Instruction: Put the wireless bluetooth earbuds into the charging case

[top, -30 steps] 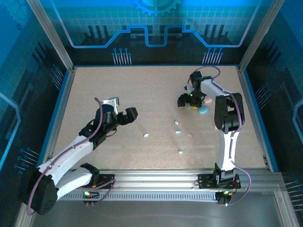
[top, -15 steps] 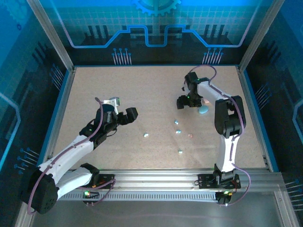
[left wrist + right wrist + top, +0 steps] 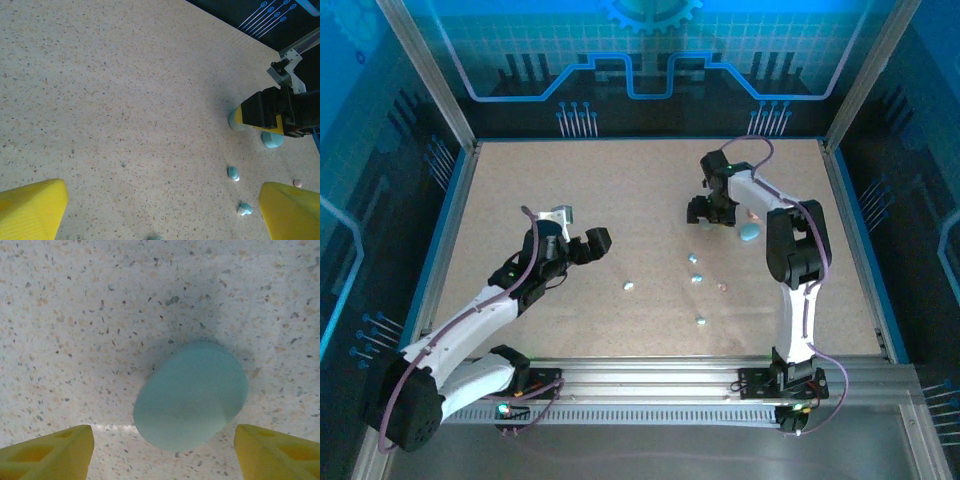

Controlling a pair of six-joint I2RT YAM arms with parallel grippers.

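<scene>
Several tiny earbuds lie loose on the speckled table: pale blue ones [image 3: 692, 257], [image 3: 698, 278], [image 3: 629, 286], [image 3: 701, 320] and a pinkish one [image 3: 722, 286]. Two of the blue earbuds [image 3: 233, 172], [image 3: 245, 209] and the pinkish earbud [image 3: 298, 183] also lie ahead of my left gripper. A smooth oval blue charging case [image 3: 192, 395] rests closed on the table. My right gripper [image 3: 162, 455] [image 3: 708, 210] hangs open over it, one yellow finger on each side, not touching it. My left gripper [image 3: 582, 238] [image 3: 160, 220] is wide open above bare table at centre left.
A second blue pod [image 3: 750, 232] [image 3: 272, 140] lies just right of the right gripper. Blue side rails [image 3: 440, 250] and a back wall bound the table. An aluminium rail [image 3: 650, 375] runs along the near edge.
My right gripper has moved left and slightly toward the back, away from the blue pod at its right. The left arm has not moved.
</scene>
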